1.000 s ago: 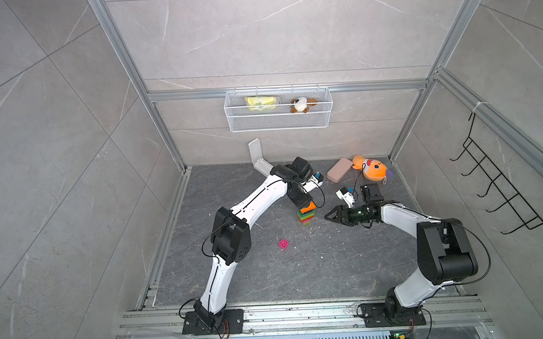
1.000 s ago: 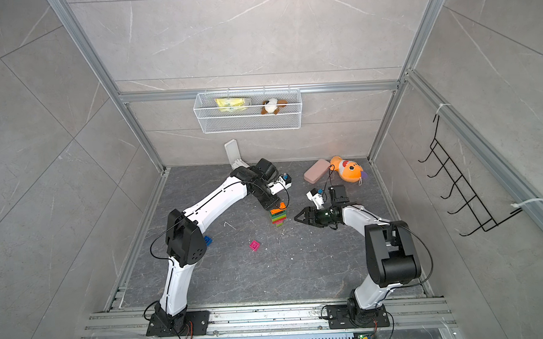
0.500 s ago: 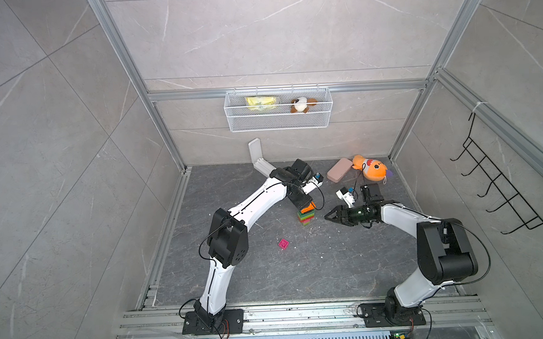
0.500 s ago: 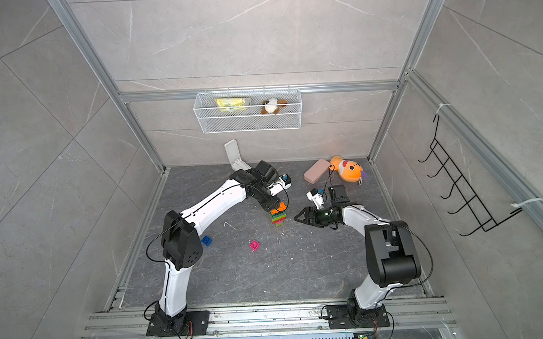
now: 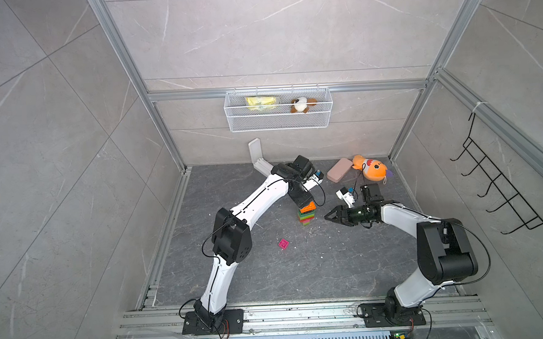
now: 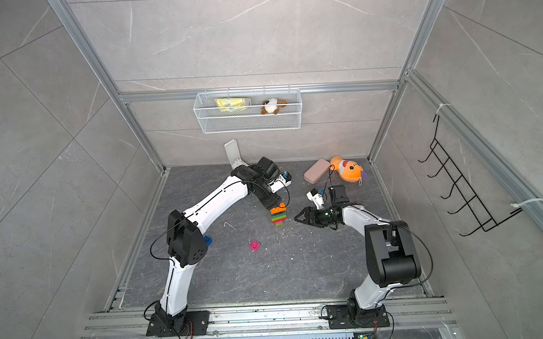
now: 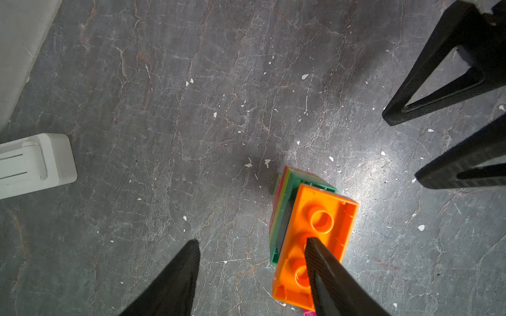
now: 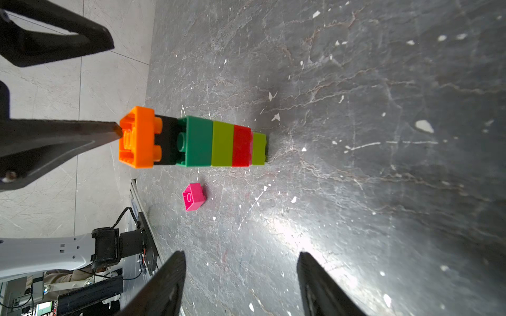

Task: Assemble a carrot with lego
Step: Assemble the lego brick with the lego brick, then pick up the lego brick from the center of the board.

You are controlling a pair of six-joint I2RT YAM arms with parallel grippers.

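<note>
The carrot (image 5: 306, 214) (image 6: 278, 215) stands upright on the dark floor as a stack of lego: lime, red, lime, dark green and black, with an orange brick (image 7: 317, 232) (image 8: 137, 136) on top, studs down. My left gripper (image 7: 252, 246) (image 5: 302, 202) hovers over the stack, open. One of its fingers (image 8: 104, 134) rests on the orange brick's hollow top and the other stands clear to the side. My right gripper (image 8: 241, 260) (image 5: 330, 216) is open and empty, low over the floor just right of the stack.
A loose pink brick (image 5: 283, 243) (image 8: 193, 197) lies in front of the stack, and a blue brick (image 6: 207, 240) lies by my left elbow. At the back are a white hinged case (image 5: 258, 158), a pink case (image 5: 339, 169) and an orange plush fish (image 5: 371, 169).
My left gripper has opened and let go of the orange brick, which stays on top of the stack. The right arm has not moved.
</note>
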